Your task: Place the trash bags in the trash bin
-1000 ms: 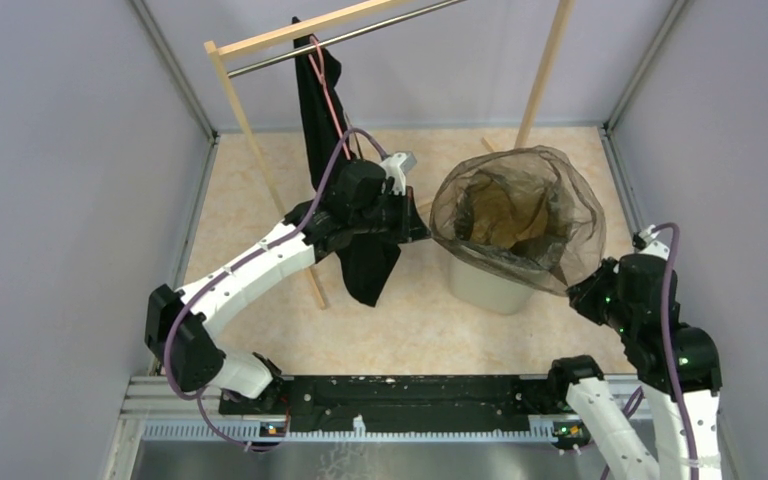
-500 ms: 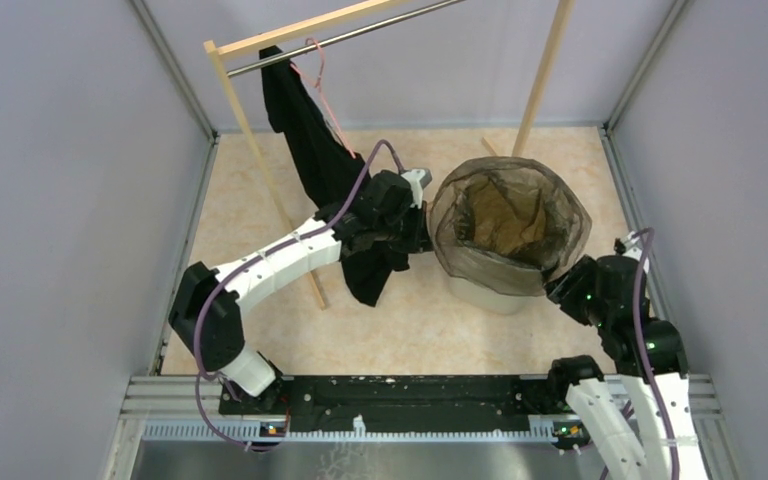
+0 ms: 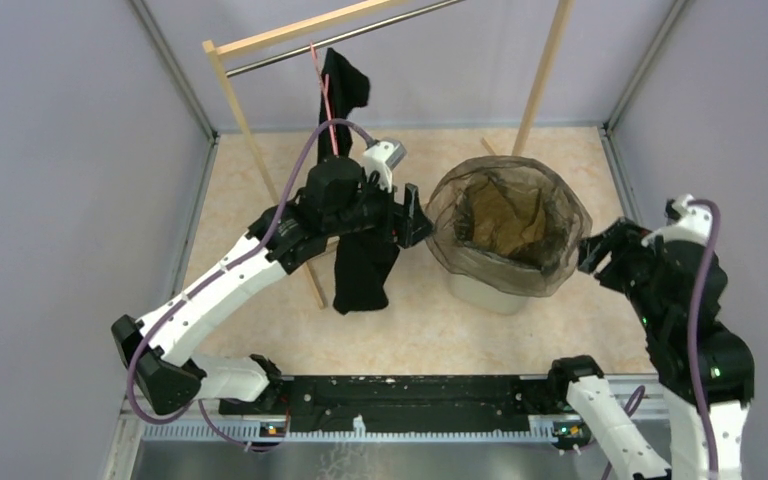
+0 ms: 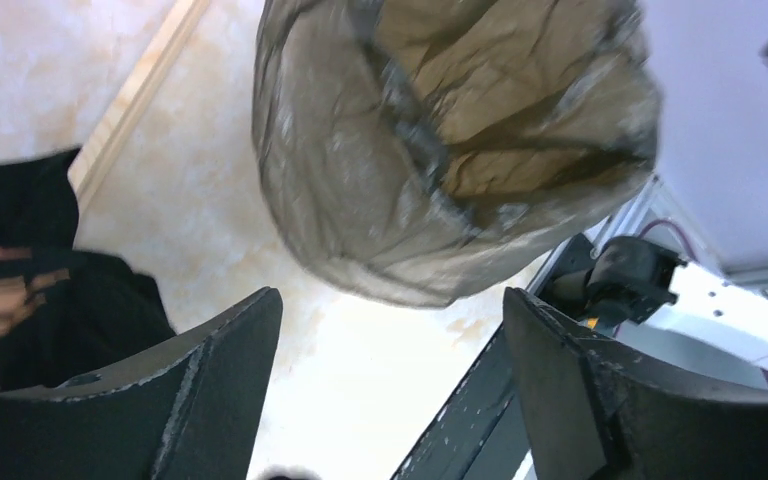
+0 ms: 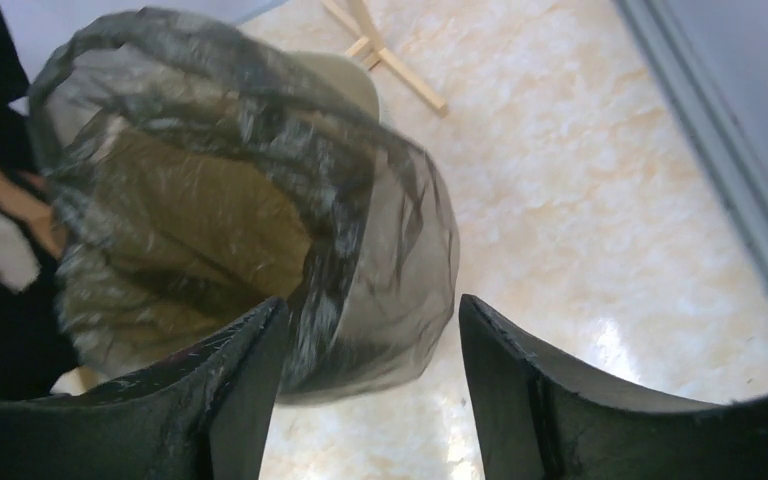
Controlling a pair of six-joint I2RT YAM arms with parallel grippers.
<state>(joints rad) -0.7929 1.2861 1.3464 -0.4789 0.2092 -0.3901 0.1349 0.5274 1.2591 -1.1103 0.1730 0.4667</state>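
The trash bag (image 3: 508, 225) covers the trash bin (image 3: 482, 292), hiding its rim and most of its sides. Only a low strip shows. In the left wrist view the bag is blurred and the left edge cuts off the black shirt (image 4: 70, 300). The clothes rack (image 3: 543, 75) runs off the top.

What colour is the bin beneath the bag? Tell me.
Cream-beige trash bin, clearest from the top camera.
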